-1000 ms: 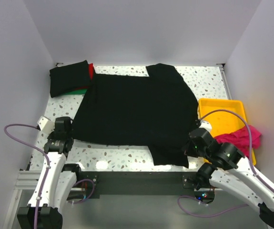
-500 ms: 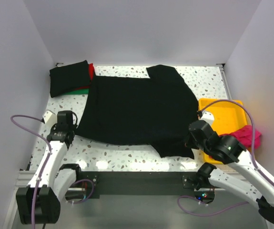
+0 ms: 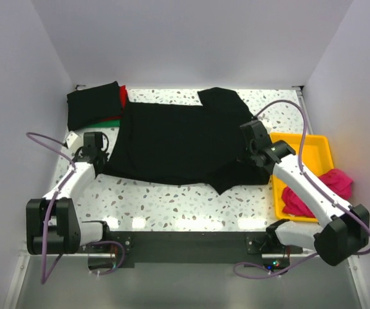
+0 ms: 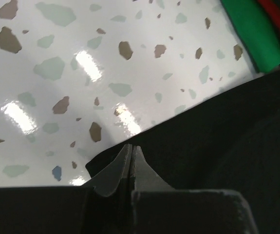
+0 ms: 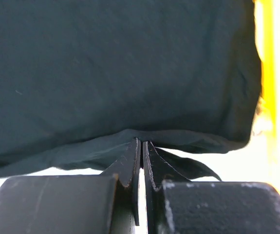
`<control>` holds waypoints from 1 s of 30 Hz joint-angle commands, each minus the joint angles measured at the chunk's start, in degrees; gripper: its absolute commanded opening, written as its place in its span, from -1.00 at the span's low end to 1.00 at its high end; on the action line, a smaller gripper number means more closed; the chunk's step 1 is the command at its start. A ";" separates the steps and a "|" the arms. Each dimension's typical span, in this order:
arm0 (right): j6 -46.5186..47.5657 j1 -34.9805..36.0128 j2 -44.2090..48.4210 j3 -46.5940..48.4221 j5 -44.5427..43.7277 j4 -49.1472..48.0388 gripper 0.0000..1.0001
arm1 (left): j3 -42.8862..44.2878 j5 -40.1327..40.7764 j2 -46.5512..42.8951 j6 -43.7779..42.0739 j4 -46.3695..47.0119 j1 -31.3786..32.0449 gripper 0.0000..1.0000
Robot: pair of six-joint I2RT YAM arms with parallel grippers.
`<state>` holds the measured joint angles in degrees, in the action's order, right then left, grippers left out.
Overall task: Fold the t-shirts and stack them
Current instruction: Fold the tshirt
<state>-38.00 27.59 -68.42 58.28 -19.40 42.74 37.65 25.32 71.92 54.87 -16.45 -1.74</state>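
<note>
Bright, even overhead light; glare spots on tabletop (image 4: 144, 29)

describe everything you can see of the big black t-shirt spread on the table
The black t-shirt is plain, soft-looking cloth, spread mostly flat across the middle of the speckled table, one sleeve pointing to the far edge, its near edge rumpled. The left fingers pinch its near left corner; the right fingers pinch a fold on its right side.
</note>
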 commanded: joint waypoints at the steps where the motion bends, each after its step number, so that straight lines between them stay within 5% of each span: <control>1: 3.19 -3.76 -3.36 5.34 5.42 -6.61 -1.00 | 5.14 1.75 1.81 -0.47 4.67 0.16 -1.00; 19: 2.93 -16.34 -14.63 9.48 15.00 -10.05 -1.00 | 22.82 -2.47 21.42 0.94 5.03 0.59 -1.00; 30: 2.14 -16.61 -12.97 3.60 19.04 -13.12 -1.00 | 8.68 -1.95 11.06 2.87 5.03 1.12 -1.00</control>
<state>-35.59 11.18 -83.24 63.07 -1.96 31.70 48.77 21.43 86.87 56.49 -11.99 -0.71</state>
